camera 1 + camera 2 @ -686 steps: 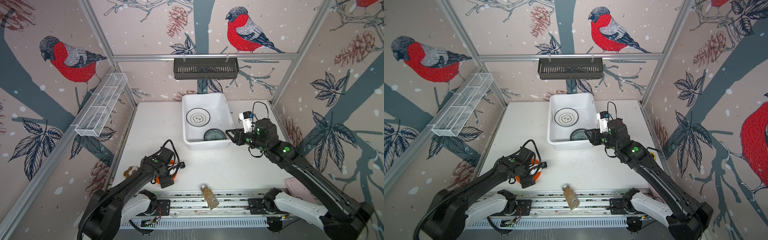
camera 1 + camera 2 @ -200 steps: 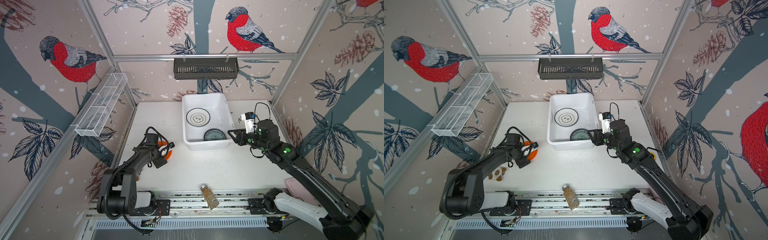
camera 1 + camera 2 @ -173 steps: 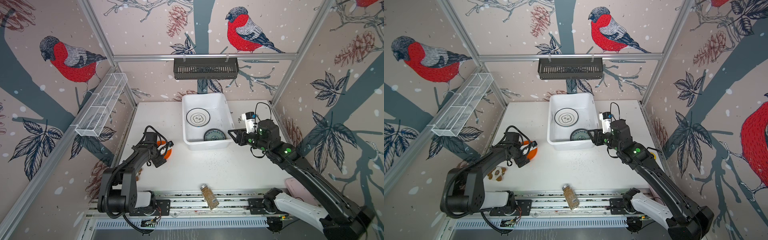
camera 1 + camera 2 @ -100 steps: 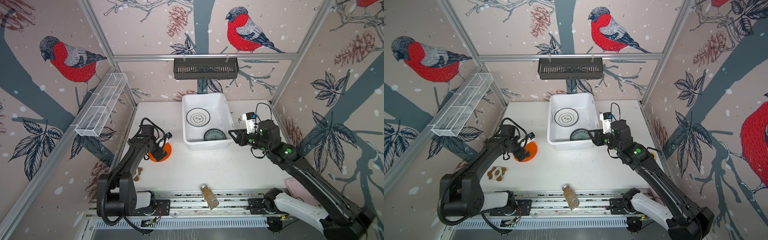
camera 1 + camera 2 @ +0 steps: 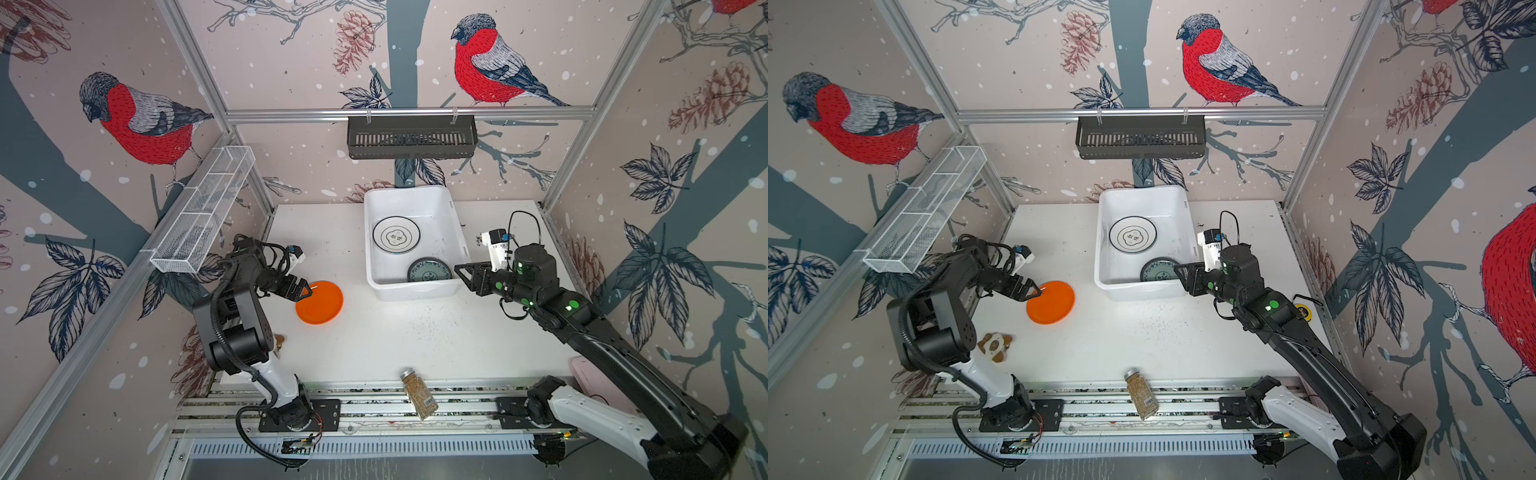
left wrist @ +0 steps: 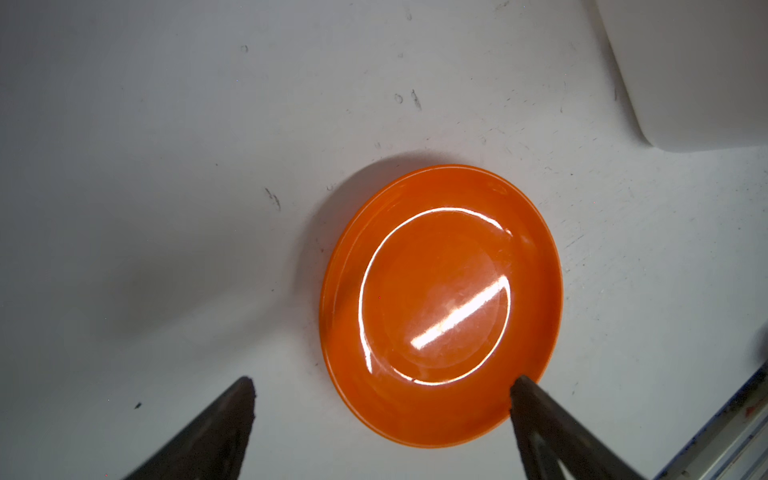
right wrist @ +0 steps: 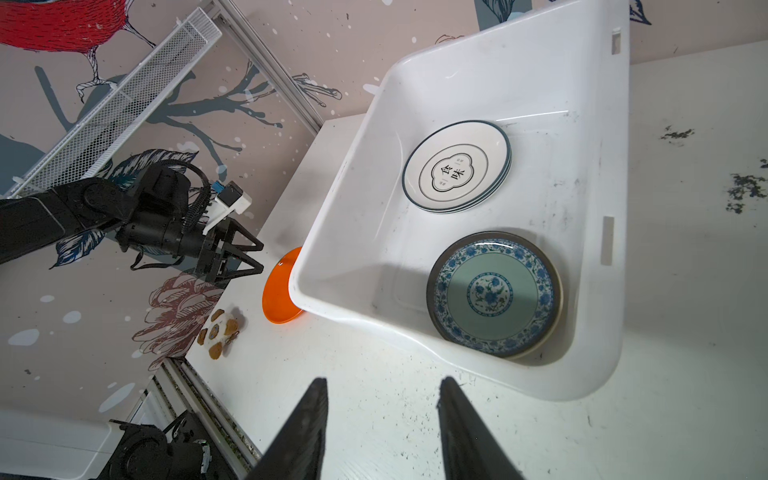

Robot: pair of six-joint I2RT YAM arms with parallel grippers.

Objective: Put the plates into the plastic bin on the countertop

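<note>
Orange plate (image 5: 322, 303) lies left of centre on the countertop (image 5: 395, 332), left gripper (image 5: 305, 289) spread wide at its left edge. Bin (image 5: 415, 291), upper centre, holds a white plate (image 5: 396, 235) and a patterned plate (image 5: 429, 270); right gripper (image 5: 463, 274), spread and empty, beside its lower-right corner.

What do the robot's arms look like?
The left arm and right arm are black with white lower parts and loopy black cables. The right one has green dots. The left pincer and right pincer have pointy black triangle fingers.

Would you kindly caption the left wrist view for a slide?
Open left tool poised at the rim of an orange plate on the white countertop.
</note>
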